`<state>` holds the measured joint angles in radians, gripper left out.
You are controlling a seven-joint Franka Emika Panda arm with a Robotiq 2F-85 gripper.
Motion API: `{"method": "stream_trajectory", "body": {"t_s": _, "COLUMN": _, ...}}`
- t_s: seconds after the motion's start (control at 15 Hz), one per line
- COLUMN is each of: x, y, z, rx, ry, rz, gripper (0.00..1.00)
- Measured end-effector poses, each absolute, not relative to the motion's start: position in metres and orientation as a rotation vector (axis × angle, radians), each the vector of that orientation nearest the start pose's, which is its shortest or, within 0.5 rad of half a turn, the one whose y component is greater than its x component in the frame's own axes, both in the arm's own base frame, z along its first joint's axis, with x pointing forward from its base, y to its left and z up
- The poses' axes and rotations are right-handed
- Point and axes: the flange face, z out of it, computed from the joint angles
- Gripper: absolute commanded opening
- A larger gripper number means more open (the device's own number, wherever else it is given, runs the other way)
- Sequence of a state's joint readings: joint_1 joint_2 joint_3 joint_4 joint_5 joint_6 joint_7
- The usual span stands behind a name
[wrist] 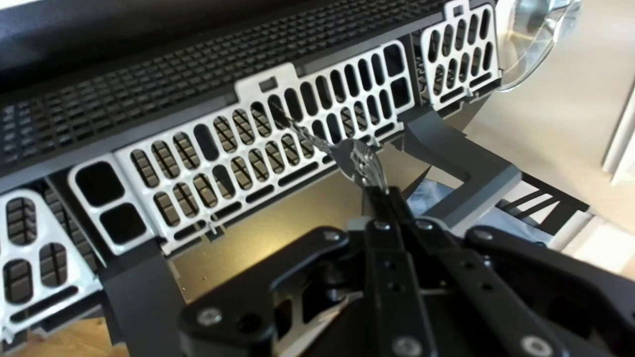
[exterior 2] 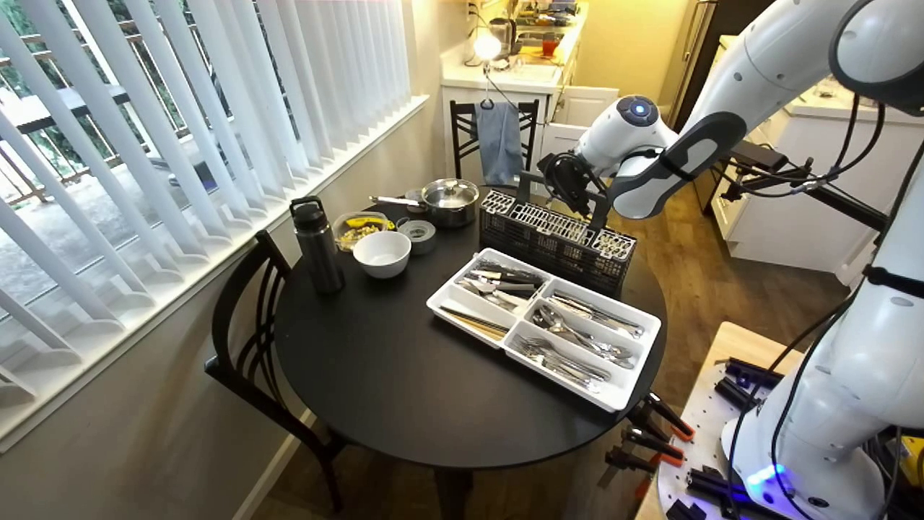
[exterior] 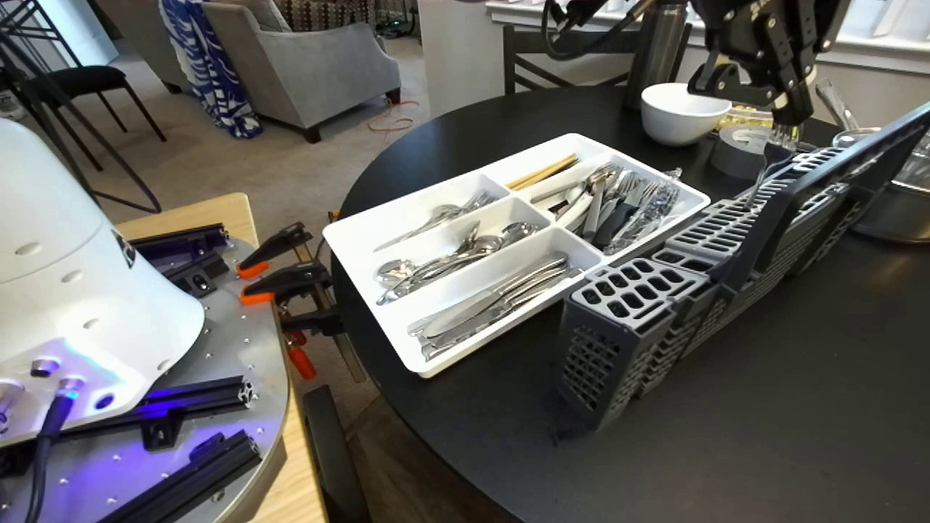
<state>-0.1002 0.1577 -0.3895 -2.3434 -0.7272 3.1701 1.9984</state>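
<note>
A metal fork [wrist: 342, 148] stands tilted with its patterned handle down in a slot of the grey cutlery basket [wrist: 124, 141]. My gripper [wrist: 381, 190] is shut on its upper end, above the basket's slotted lid. In an exterior view the fork [exterior: 776, 154] shows below the black fingers, tines upward. The basket [exterior 2: 552, 256] stands on the dark round table, and the gripper [exterior 2: 582, 209] is over its far side there; the fork cannot be made out from that side. How deep the handle sits is hidden by the basket.
Beside the basket lies a white tray [exterior: 356, 243] with sorted cutlery and chopsticks. The basket's raised handle [exterior: 835, 185] is close to the gripper. A white bowl [exterior 2: 382, 253], a tape roll [exterior 2: 419, 235], a lidded pot [exterior 2: 449, 206], a food container [exterior 2: 357, 230] and a bottle [exterior 2: 317, 249] stand nearby.
</note>
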Motion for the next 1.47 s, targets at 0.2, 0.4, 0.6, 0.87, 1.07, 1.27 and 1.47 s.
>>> {"method": "stream_trajectory", "body": {"t_s": 0.2, "x": 0.500, "y": -0.205, "z": 0.372, "rx": -1.897, "ry": 1.987, "rz": -1.042, "gripper": 0.02}}
{"method": "stream_trajectory", "body": {"t_s": 0.4, "x": 0.488, "y": -0.204, "z": 0.407, "rx": -1.963, "ry": 1.877, "rz": -1.143, "gripper": 0.03}}
{"method": "stream_trajectory", "body": {"t_s": 0.6, "x": 0.480, "y": -0.196, "z": 0.424, "rx": -1.993, "ry": 1.822, "rz": -1.181, "gripper": 0.02}}
{"method": "stream_trajectory", "body": {"t_s": 0.87, "x": 0.467, "y": -0.161, "z": 0.405, "rx": -2.038, "ry": 1.849, "rz": -1.067, "gripper": 0.03}}
{"method": "stream_trajectory", "body": {"t_s": 1.07, "x": 0.460, "y": -0.121, "z": 0.386, "rx": -2.130, "ry": 1.900, "rz": -0.917, "gripper": 0.03}}
{"method": "stream_trajectory", "body": {"t_s": 1.27, "x": 0.457, "y": -0.086, "z": 0.393, "rx": -2.212, "ry": 1.969, "rz": -0.821, "gripper": 0.03}}
{"method": "stream_trajectory", "body": {"t_s": 1.47, "x": 0.456, "y": -0.051, "z": 0.413, "rx": -2.295, "ry": 2.026, "rz": -0.766, "gripper": 0.03}}
